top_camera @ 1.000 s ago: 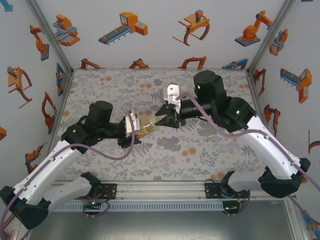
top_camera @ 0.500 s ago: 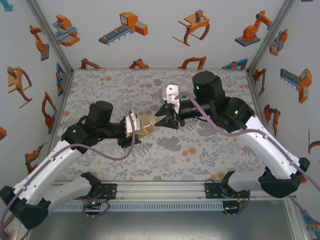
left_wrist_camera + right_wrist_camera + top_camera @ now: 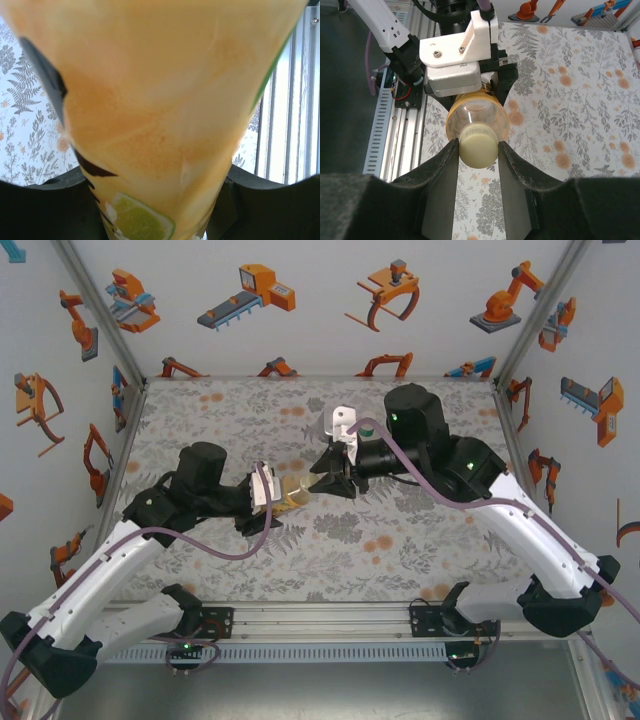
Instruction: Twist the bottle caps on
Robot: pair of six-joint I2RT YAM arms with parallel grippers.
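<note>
A yellow-orange juice bottle [image 3: 291, 494] hangs above the middle of the floral table, lying roughly level. My left gripper [image 3: 272, 492] is shut on its body. In the left wrist view the bottle [image 3: 160, 100], with a lime picture on its label, sits between the two dark fingers [image 3: 45, 210] of the left gripper [image 3: 160, 215]. From the right, my right gripper [image 3: 325, 480] meets the bottle's neck. The right wrist view has the bottle [image 3: 470, 112] end-on, with the pale yellow cap [image 3: 478, 150] on its mouth. The right gripper [image 3: 477, 144] is part open around that cap, both pads at its sides.
The floral mat [image 3: 400, 540] covers the table between printed side walls. A slotted aluminium rail [image 3: 320, 625] with both arm bases runs along the near edge; the same rail [image 3: 395, 140] appears beside the left arm's white mount [image 3: 455, 60].
The right wrist has turned slightly about the cap. The bottle and the left arm have stayed where they were.
</note>
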